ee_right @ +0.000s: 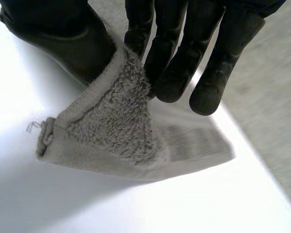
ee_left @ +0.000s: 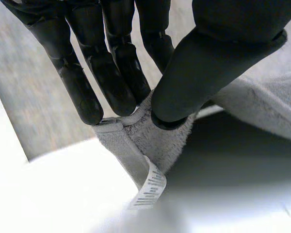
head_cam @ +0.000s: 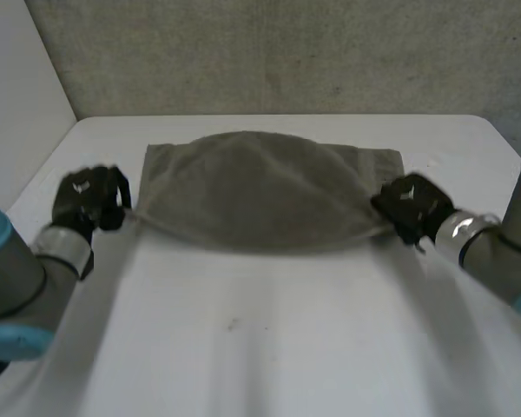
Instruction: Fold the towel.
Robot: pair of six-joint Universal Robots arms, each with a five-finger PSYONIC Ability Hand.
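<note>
Pinching towel (head_cam: pixel 260 187) corners: left hand (head_cam: pixel 87 196) by a striped barcode tag (ee_left: pixel 150 189), right hand (head_cam: pixel 412 205) opposite

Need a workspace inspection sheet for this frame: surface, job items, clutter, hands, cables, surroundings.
Surface: white table, with a small dark mark in front of the towel.
Job's things: grey towel. Its far edge lies flat on the table, its near corners are lifted and its middle is arched. A barcode label hangs at the corner in the left robot hand.
Clutter: nothing seen.
Robot hands: the left robot hand pinches the towel's near left corner between thumb and fingers. The right robot hand pinches the near right corner the same way.
Cables: a black cable by the left robot arm, at the edge of the head view.
Surroundings: speckled grey wall behind the table, plain white panel to the left.
</note>
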